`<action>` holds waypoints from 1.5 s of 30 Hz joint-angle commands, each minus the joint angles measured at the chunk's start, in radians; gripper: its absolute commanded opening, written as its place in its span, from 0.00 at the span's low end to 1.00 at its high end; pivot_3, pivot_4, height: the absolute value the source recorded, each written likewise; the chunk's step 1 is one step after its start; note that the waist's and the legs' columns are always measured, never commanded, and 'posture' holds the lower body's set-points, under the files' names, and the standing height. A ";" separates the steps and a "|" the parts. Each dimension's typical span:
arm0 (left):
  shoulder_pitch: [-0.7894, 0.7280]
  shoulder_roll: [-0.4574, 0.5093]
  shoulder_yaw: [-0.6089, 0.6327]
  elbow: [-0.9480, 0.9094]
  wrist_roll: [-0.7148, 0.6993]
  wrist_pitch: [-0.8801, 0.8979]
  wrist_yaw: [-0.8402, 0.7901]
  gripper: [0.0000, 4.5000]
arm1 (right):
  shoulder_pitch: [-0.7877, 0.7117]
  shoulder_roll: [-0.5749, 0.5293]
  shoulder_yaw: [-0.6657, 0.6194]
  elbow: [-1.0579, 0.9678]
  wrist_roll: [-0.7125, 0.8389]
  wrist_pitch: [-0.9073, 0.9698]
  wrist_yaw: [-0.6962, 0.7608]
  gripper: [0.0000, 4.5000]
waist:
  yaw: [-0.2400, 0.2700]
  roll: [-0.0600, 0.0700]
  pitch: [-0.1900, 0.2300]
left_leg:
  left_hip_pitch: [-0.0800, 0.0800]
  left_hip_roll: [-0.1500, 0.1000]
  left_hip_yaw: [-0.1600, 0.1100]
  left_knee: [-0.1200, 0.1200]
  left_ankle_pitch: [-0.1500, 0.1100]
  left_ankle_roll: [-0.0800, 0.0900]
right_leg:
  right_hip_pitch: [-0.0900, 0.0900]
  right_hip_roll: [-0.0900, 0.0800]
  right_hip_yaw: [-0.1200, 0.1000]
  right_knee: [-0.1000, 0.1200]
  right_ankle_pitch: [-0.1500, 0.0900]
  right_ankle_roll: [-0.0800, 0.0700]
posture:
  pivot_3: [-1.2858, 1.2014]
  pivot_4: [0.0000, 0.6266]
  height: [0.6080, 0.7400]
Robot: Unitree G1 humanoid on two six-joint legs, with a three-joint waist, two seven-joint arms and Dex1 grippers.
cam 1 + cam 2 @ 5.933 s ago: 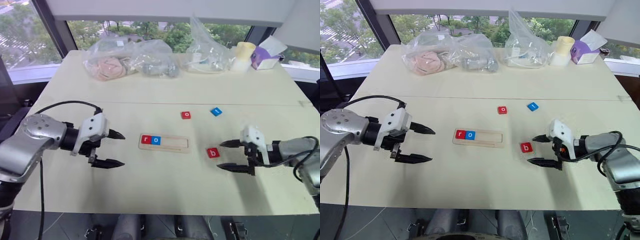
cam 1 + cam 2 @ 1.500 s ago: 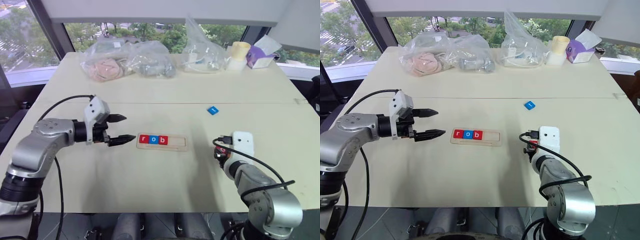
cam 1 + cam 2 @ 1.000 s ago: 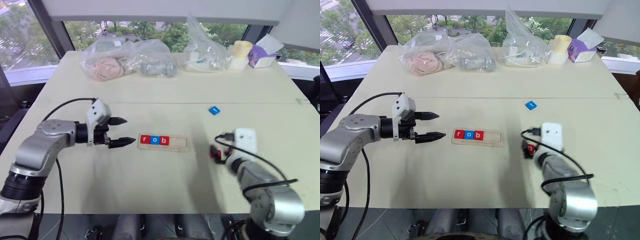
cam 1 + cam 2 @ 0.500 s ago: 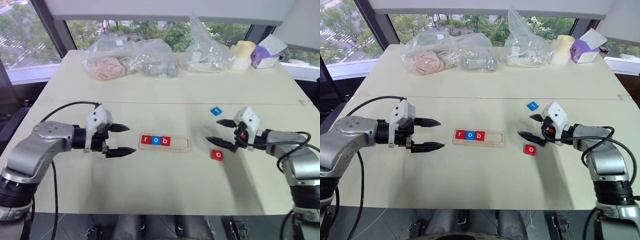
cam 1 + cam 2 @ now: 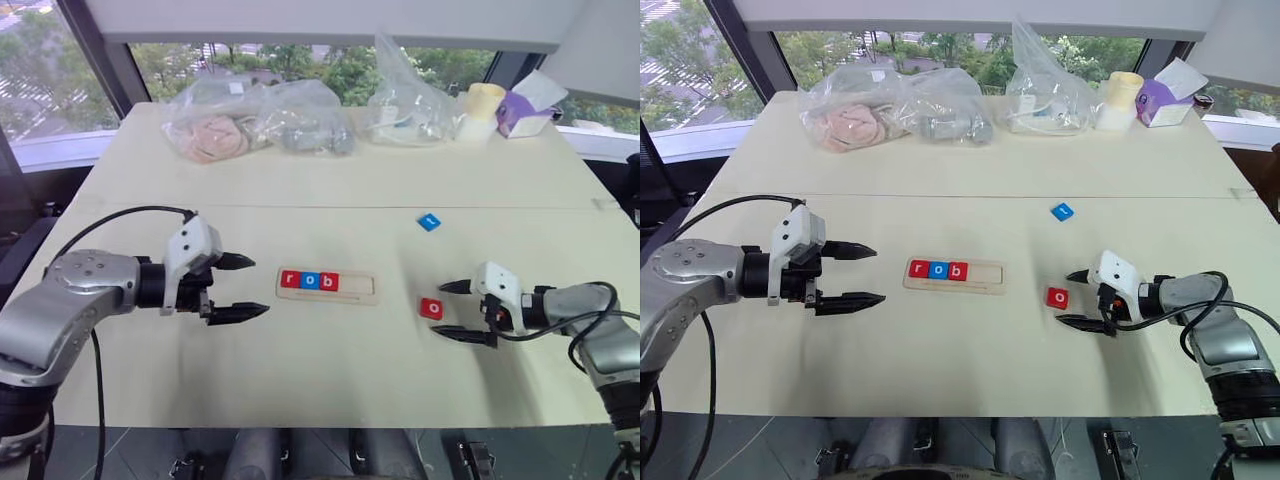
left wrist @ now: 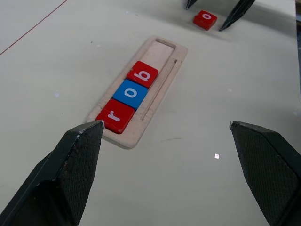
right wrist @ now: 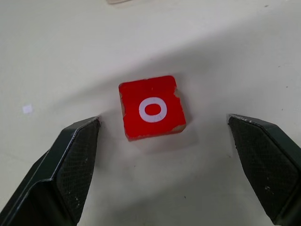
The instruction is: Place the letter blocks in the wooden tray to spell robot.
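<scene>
We see our right gripper [image 5: 450, 311] spread wide, low over the table [image 5: 330, 370], the red o block [image 7: 152, 108] lying just ahead between its fingertips, untouched; our left gripper [image 5: 245, 287] gapes wide, empty, facing the tray [image 5: 328, 284] holding r, o, b

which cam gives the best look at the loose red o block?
Right wrist view: the red o block sits close up between the open right hand's fingers, letter and chipped edge clear. Head views and left wrist view show it small on the table, beyond the tray's empty end.
</scene>
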 commanded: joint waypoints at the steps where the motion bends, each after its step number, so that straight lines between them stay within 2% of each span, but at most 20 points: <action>1: -0.009 0.018 0.014 0.002 0.002 -0.011 -0.006 1.00 | 0.023 0.000 -0.009 -0.012 0.002 -0.018 -0.015 0.68 | 0.001 0.000 0.000 | 0.001 0.000 0.000 0.000 0.000 0.000 | 0.001 0.000 0.000 0.000 0.000 0.000 | 0.52 0.24 0.99; 5: -0.016 0.020 0.010 0.011 0.004 -0.018 -0.011 1.00 | 0.041 0.000 -0.009 -0.041 0.012 -0.012 -0.022 0.26 | 0.002 0.000 0.000 | 0.002 0.000 0.000 0.000 0.000 0.000 | 0.002 -0.002 0.000 0.000 0.000 0.000 | 0.52 0.24 0.99; 6: -0.015 0.021 0.009 0.012 0.005 -0.021 -0.012 1.00 | 0.039 -0.003 -0.009 -0.055 0.017 0.001 -0.024 0.25 | 0.002 0.000 0.000 | 0.002 0.000 0.000 0.000 0.000 0.000 | 0.002 -0.002 0.000 0.000 0.000 0.000 | 0.52 0.24 0.99; 10: -0.016 0.026 -0.015 0.033 0.036 -0.052 -0.028 1.00 | -0.064 0.012 -0.019 -0.167 0.105 0.189 -0.052 0.25 | -0.002 0.000 0.000 | 0.002 0.001 0.000 0.000 0.000 0.000 | 0.001 -0.004 0.000 0.000 0.000 -0.001 | 0.52 0.24 0.99; 15: -0.024 0.001 -0.050 0.041 0.051 -0.072 -0.023 1.00 | -0.294 0.089 0.109 -0.218 0.088 0.278 -0.048 0.25 | -0.002 0.001 0.001 | 0.002 0.004 0.003 0.000 0.000 -0.001 | -0.002 -0.004 -0.001 0.000 0.003 -0.005 | 0.52 0.24 0.99; 18: -0.021 -0.005 -0.051 0.031 0.051 -0.071 -0.018 1.00 | -0.377 0.136 0.174 -0.186 0.076 0.289 -0.025 0.25 | 0.005 0.001 0.001 | 0.001 0.005 0.003 -0.001 0.000 -0.001 | -0.003 -0.003 -0.001 0.000 0.003 -0.005 | 0.52 0.24 0.99; 28: 0.038 -0.006 -0.002 -0.017 0.039 -0.055 0.028 1.00 | -0.476 0.188 0.316 -0.006 -0.043 0.159 0.037 0.25 | -0.001 0.001 0.001 | -0.002 0.000 0.005 -0.001 -0.001 0.000 | -0.004 -0.010 -0.002 -0.001 0.003 -0.005 | 0.52 0.24 0.99; 45: 0.069 -0.026 -0.003 -0.029 0.029 -0.060 0.090 1.00 | -0.475 0.239 0.328 0.091 -0.113 0.085 0.031 0.25 | 0.000 0.001 0.001 | -0.001 0.001 0.005 -0.001 -0.001 0.000 | -0.004 -0.006 -0.002 0.000 0.003 -0.005 | 0.52 0.24 0.99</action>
